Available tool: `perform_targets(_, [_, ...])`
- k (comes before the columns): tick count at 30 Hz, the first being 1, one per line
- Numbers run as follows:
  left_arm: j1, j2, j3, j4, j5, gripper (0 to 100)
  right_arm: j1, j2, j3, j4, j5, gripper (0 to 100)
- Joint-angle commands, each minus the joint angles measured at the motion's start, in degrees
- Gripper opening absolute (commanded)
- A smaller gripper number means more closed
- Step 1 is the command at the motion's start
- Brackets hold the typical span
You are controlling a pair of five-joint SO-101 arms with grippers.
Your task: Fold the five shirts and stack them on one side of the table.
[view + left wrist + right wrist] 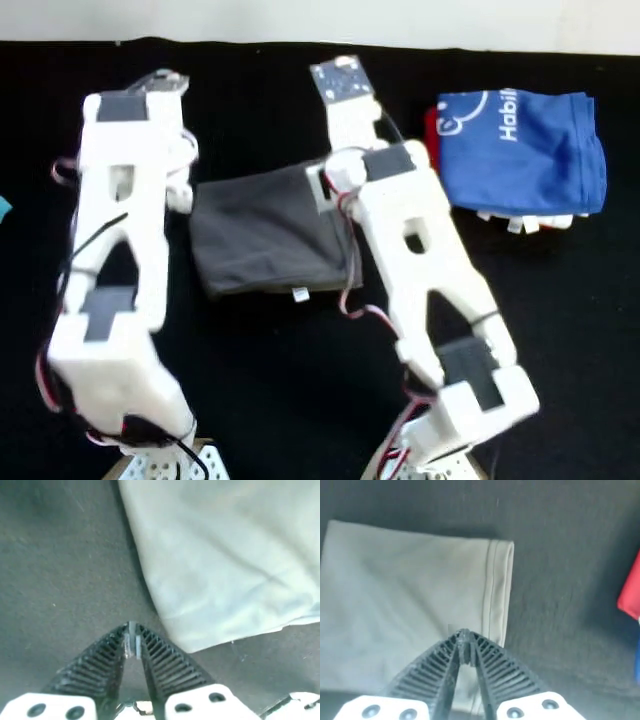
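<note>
A grey shirt (265, 235), folded into a rectangle, lies on the black table (300, 380) between the two arms. My left gripper (131, 635) is shut over bare table, just beside the grey shirt's (225, 555) edge. My right gripper (465, 642) is shut, its tips over the grey shirt (405, 590) close to the hemmed edge; nothing shows between the fingers. At the back right sits a stack with a folded blue shirt (520, 145) on top, a red shirt (431, 125) peeking out beside it and white cloth (520, 220) under it. The red shirt (631, 597) also shows in the right wrist view.
The left arm (125, 200) stands left of the grey shirt, the right arm (400, 220) right of it, partly over its edge. A teal scrap (3, 207) shows at the left border. Bare black table lies in front of the grey shirt.
</note>
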State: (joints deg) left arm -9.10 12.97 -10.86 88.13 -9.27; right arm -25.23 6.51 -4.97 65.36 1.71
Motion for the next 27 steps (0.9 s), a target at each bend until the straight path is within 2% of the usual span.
perform_targets(1, [2.95, -16.48, 26.68, -16.18, -0.88, 1, 1.01, 8.57, -10.42, -1.10, 0.70, 0.6])
perform_targets(5, [5.49, -24.48, 41.19, -28.31, -0.62, 1, 0.66, 18.77, -19.47, -1.01, 0.44, 0.6])
perform_targets(9, [6.02, -25.98, 48.66, -37.27, -0.53, 1, 0.57, 26.68, -28.26, 2.07, 0.44, 0.6])
perform_targets(16, [5.93, -25.89, 57.10, -42.99, -0.79, 1, 1.10, 41.19, -41.80, 5.05, 0.70, 0.6])
perform_targets(22, [5.93, -25.89, 63.52, -49.14, -0.88, 1, 4.79, 53.32, -53.32, 5.67, 0.70, 0.6])
perform_targets(27, [5.85, -27.56, 62.64, -49.32, -0.88, 1, 5.85, 54.99, -63.87, 15.08, 0.70, 0.6])
